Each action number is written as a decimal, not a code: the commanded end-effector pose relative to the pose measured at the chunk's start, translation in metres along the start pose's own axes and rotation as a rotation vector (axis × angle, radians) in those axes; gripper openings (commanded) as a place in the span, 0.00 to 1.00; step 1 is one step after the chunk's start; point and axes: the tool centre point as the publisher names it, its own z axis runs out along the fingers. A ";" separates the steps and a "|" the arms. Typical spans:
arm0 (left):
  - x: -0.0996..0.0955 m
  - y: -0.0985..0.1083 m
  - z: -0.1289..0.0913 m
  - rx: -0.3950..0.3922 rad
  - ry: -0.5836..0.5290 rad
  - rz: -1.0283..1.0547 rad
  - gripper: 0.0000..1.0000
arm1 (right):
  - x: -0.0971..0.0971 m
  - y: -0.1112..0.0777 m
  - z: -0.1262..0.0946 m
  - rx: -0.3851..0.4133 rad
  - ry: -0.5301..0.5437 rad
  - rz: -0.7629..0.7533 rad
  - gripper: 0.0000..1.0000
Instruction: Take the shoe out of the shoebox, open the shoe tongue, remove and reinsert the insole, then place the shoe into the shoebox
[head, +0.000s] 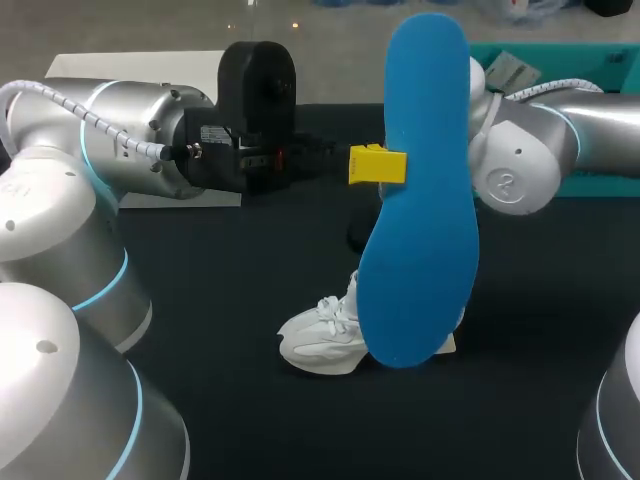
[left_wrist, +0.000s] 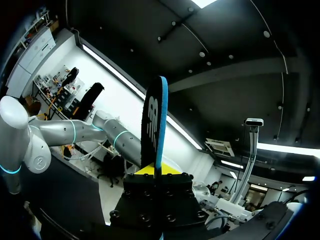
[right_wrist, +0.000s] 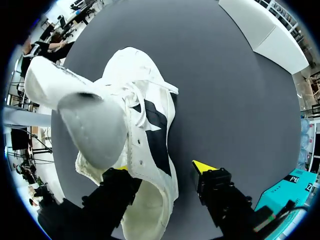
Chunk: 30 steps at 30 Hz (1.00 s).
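My left gripper (head: 377, 165) is shut on the edge of a blue insole (head: 420, 190) and holds it upright above the table. In the left wrist view the insole (left_wrist: 154, 125) stands edge-on between the fingers of the left gripper (left_wrist: 154, 172). A white shoe (head: 320, 335) with a black side mark lies on the black table, partly behind the insole. My right arm (head: 510, 170) comes down behind the insole, which hides its gripper in the head view. The right gripper (right_wrist: 162, 169) straddles the side wall of the shoe (right_wrist: 145, 130) at the opening. One fingertip (right_wrist: 202, 166) stands clear of the shoe.
A teal shoebox (head: 600, 60) stands at the back right, also seen beside the right gripper (right_wrist: 295, 192). A flat white board (head: 130, 65) lies at the back left of the table (head: 220, 300), its black cloth bare around the shoe.
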 end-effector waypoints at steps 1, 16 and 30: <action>0.008 0.002 0.011 0.060 -0.058 0.000 0.00 | 0.001 -0.004 0.016 -0.008 0.036 0.005 0.00; 0.008 0.002 0.011 0.060 -0.058 0.000 0.00 | 0.011 -0.001 0.021 -0.029 0.079 0.071 0.00; 0.008 0.002 0.011 0.060 -0.058 0.000 0.00 | 0.021 -0.030 -0.021 -0.325 0.320 1.020 0.00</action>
